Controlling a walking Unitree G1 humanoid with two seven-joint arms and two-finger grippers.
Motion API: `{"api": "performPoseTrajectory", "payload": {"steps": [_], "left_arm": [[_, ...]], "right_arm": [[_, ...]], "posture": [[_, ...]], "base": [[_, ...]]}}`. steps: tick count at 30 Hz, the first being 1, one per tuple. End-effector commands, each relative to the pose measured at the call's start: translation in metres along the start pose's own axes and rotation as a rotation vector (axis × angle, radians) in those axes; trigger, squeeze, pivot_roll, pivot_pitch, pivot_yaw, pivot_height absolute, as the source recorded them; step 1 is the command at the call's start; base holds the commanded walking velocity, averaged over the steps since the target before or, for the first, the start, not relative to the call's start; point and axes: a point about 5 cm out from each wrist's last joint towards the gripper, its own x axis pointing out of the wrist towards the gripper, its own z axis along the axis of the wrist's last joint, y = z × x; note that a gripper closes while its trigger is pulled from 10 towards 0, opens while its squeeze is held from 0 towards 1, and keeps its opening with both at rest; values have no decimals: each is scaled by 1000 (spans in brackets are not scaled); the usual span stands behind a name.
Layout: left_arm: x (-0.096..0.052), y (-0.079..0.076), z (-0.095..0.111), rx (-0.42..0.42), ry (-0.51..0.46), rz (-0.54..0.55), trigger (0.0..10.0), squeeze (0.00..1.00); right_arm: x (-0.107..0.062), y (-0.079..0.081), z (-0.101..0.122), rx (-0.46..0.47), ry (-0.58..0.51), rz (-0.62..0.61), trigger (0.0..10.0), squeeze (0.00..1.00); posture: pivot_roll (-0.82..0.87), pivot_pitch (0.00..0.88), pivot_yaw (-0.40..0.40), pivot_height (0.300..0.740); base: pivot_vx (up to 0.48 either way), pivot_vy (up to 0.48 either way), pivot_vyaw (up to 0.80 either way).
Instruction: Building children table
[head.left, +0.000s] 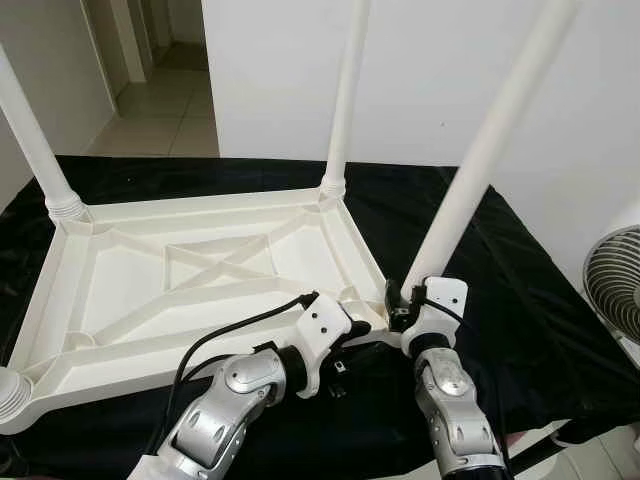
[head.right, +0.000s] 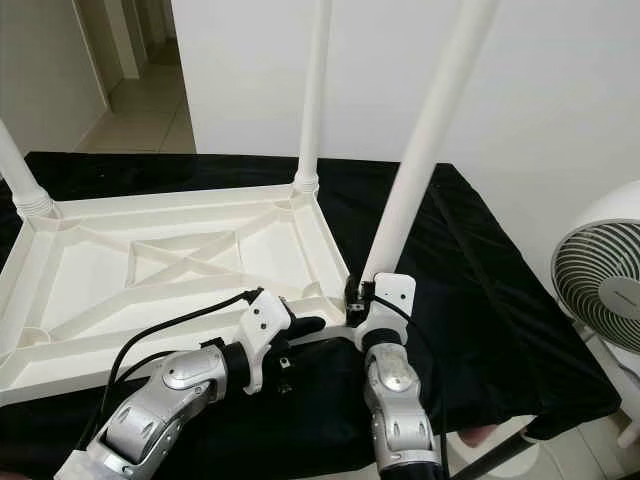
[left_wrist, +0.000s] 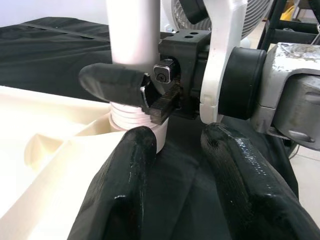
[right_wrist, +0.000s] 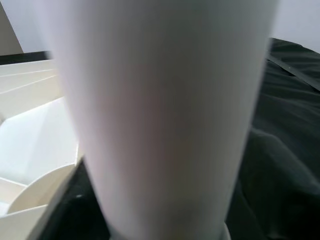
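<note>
— How far is the children table now?

— The white plastic tabletop lies upside down on the black cloth, and I see legs standing up at its corners. The far-left leg and the far-right leg sit upright in their sockets. At the near-left corner there is a ribbed leg base, so I judge this one is also in. The near-right leg is the one I work on. It leans away from the tabletop, so I think it is not fully seated yet.

— What does your right pincer do?

— My right gripper is at the bottom of this leg, just above its ribbed collar. In the left wrist view one finger wraps the front of the tube, so the pincer is closed around the leg, only as wide as the tube.

— And the left one?

— My left gripper is at the same corner, just beside the socket. Its two fingers stand apart and hold nothing.

— What is left?

— In my judgement, to bring this last leg straight and press or turn it home, then to put the table on its feet.
</note>
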Motion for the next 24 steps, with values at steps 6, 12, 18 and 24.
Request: {"api": "performPoseTrajectory", "payload": {"steps": [6,12,18,24], "left_arm": [[1,-1,0,3,-2,-21,10000,0],[-1,1,1,5,1,-17,10000,0],[-1,3,2,3,0,-15,10000,0],[0,2,2,5,-1,-19,10000,0]], "right_arm": [[0,-13,-4,15,33,117,10000,1000],[4,-21,-2,-21,31,263,10000,1000],[11,-33,1,-87,27,465,10000,0],[17,-35,3,-117,26,581,10000,0]], "posture": [[-2,0,-42,740],[-2,0,-35,740],[-7,0,-24,740],[-11,0,-18,740]], "base": [[0,0,0],[0,0,0],[0,0,0],[0,0,0]]}}
